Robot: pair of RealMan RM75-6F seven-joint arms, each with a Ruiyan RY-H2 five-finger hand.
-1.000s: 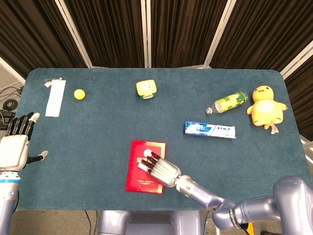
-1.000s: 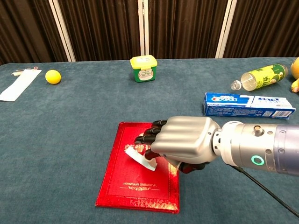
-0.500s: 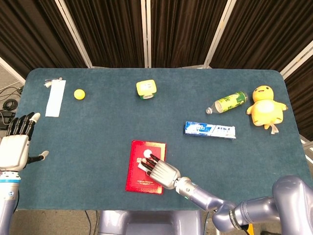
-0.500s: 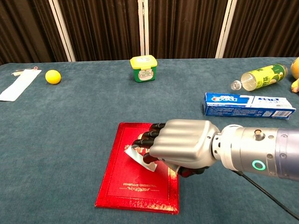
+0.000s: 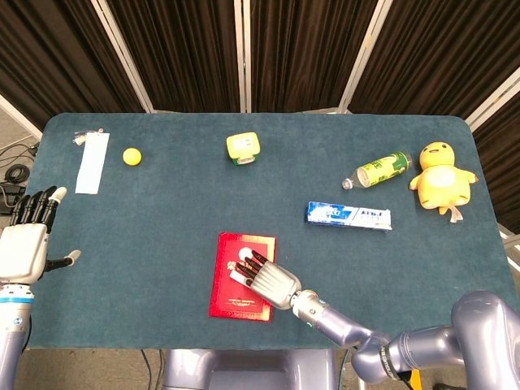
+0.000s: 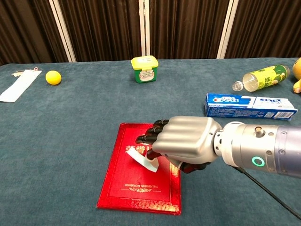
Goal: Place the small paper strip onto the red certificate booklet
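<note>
While it lies low in the middle of both views, the small paper strip (image 6: 141,158) sits over the red certificate booklet (image 6: 137,188), its near end showing white against the cover and its far end in the open, left of the dark fingers (image 6: 151,135) of the right hand (image 6: 184,142). That hand curls over the booklet's right half and grips the strip; whether the strip already rests flat on the cover cannot be told. Right of the booklet lies a toothpaste box (image 5: 348,215), and beyond it, toward the right edge, a green bottle (image 5: 378,171) on its side and a yellow plush chick (image 5: 441,177). At upper centre stands a small yellow-lidded tub (image 5: 242,148); upper left hold a yellow ball (image 5: 132,156) and a white sheet (image 5: 93,162). At the far left edge of the head view, the left hand (image 5: 26,241) hangs off the table (image 5: 146,244), fingers spread, holding nothing.
</note>
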